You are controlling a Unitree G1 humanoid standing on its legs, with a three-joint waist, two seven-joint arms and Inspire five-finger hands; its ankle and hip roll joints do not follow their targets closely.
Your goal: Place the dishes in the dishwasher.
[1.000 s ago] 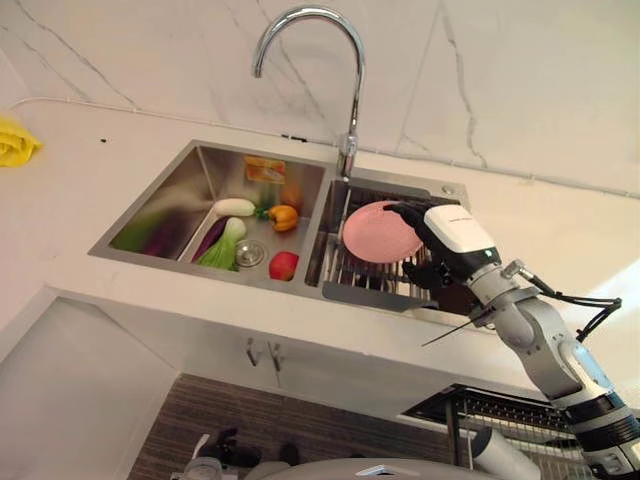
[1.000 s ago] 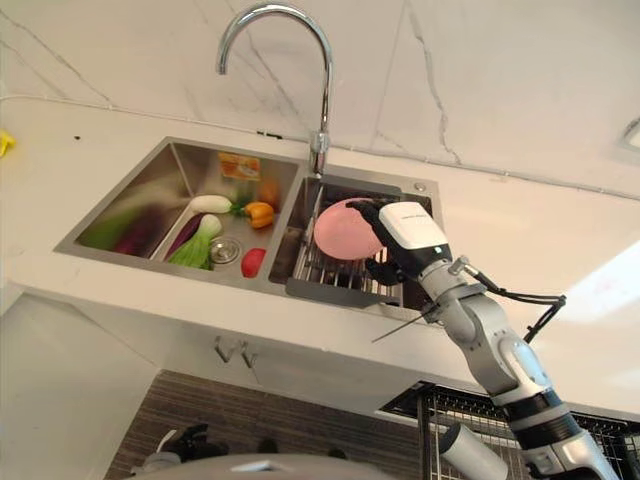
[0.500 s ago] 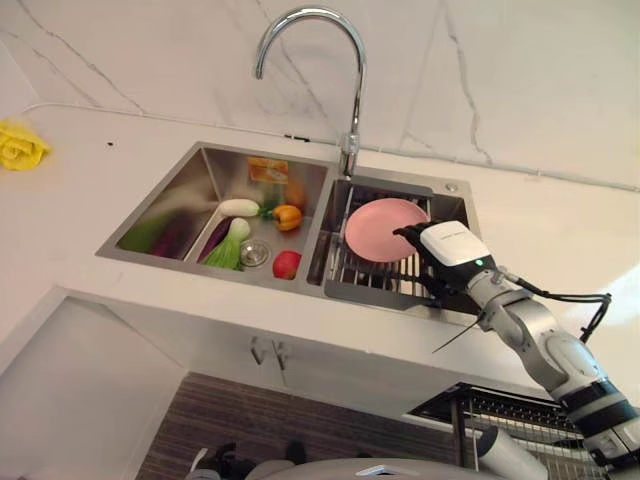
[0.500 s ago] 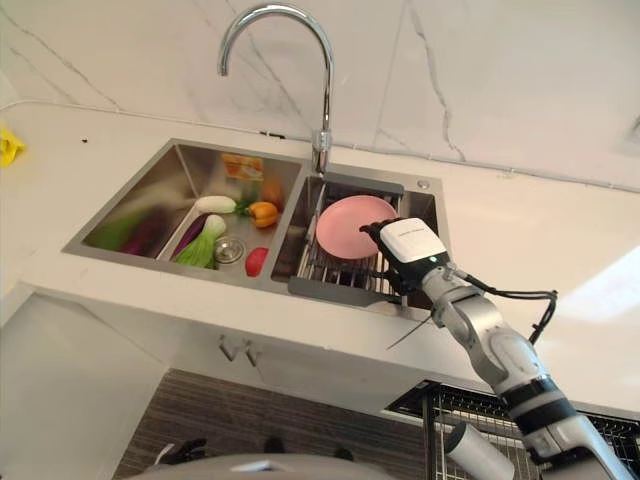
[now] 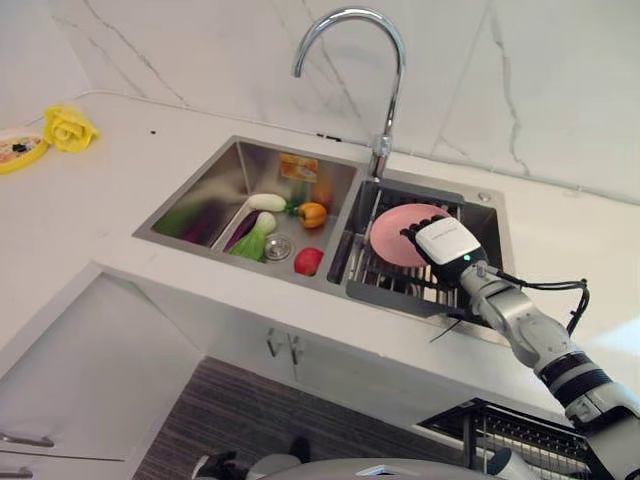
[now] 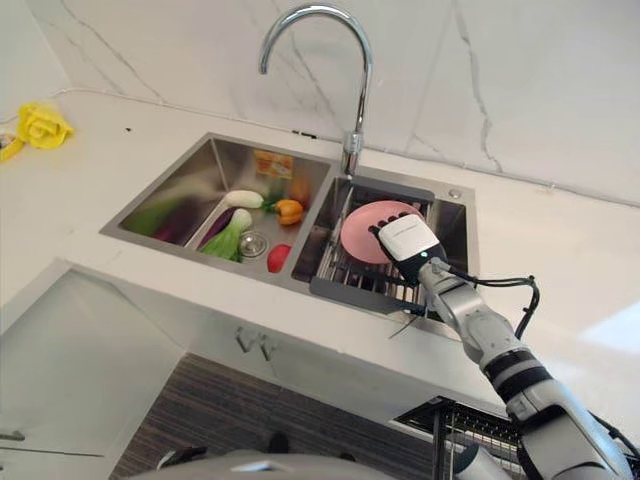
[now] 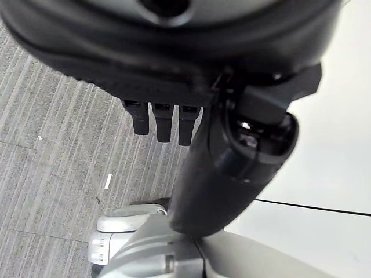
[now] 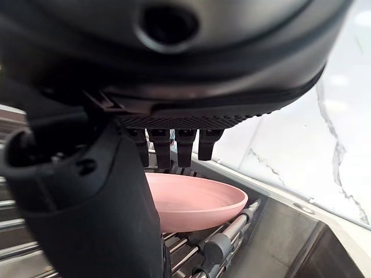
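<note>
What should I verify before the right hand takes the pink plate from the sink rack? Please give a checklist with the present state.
1. Pink plate lies on the wire rack in the sink's right basin: ok.
2. Right hand is at the plate's near edge: ok.
3. Its fingers are straight above the plate, not closed on it: ok, open.
4. Fingers touching the plate: cannot tell.
5. Vegetables stay in the other basin, apart from the plate: ok.
6. Left hand hangs over the floor, holding nothing: ok.

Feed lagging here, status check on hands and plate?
Right hand open above pink plate, not gripping. Plate resting on sink rack. Left hand idle, fingers straight. Nothing blocking.
</note>
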